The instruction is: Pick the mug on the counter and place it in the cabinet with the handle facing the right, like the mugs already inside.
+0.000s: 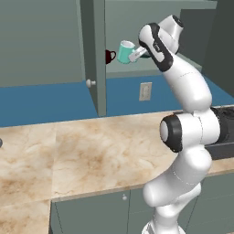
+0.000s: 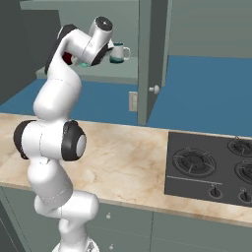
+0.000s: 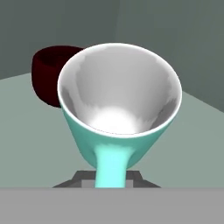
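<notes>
The hand is clamped tight on the handle of the mug and holds it up inside the open cabinet, above the pale shelf and near its front edge. The mug is tipped over on its side a bit, with its open top pointing back toward the arm.

I think the mug could bump the dark red mug, which stands just beside it on the shelf. That could happen if the hand pushes too far in. The mug could also roll or fall over if the hand lets go while it is tipped like this. The handle might end up facing the wrong way too.

The mug is small and mint green outside. Inside it is white and empty. It has one loop handle.
</notes>
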Controlling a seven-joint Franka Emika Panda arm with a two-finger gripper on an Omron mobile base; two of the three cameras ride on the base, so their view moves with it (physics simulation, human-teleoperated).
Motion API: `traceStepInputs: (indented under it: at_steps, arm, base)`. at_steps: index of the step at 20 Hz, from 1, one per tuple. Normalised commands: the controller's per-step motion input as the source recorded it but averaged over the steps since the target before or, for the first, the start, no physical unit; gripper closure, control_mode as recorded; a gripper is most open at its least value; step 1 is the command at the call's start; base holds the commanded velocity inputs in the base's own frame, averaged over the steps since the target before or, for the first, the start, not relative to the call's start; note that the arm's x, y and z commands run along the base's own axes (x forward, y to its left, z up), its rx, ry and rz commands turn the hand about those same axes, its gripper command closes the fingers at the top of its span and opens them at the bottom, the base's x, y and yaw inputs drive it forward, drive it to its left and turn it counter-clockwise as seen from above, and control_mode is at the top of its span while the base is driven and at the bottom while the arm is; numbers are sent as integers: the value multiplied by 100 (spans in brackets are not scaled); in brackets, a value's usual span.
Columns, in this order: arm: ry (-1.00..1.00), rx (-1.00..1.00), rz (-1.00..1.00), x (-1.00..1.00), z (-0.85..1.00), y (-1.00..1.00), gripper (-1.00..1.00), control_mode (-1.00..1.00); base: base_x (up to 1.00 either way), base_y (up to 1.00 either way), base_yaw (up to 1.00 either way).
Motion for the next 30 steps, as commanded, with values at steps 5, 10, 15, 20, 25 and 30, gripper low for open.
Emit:
traceStepInputs:
  at_steps: [5, 10, 15, 20, 25, 30]
  arm:
    - [0, 0, 10, 24, -9, 0, 100, -100]
    - [0, 0, 14, 21, -12, 0, 100, -100]
    - [0, -3, 13, 11, -5, 4, -100, -100]
    - [0, -9, 8, -3, 0, 11, -100, -100]
    - [0, -11, 1, -9, 0, 0, -100, -100]
    - [0, -8, 1, -15, 0, 0, -100, -100]
  base:
    - [0, 0, 0]
    - [0, 0, 0]
    - [0, 0, 0]
    - [0, 0, 0]
    - [0, 0, 0]
    - [0, 0, 0]
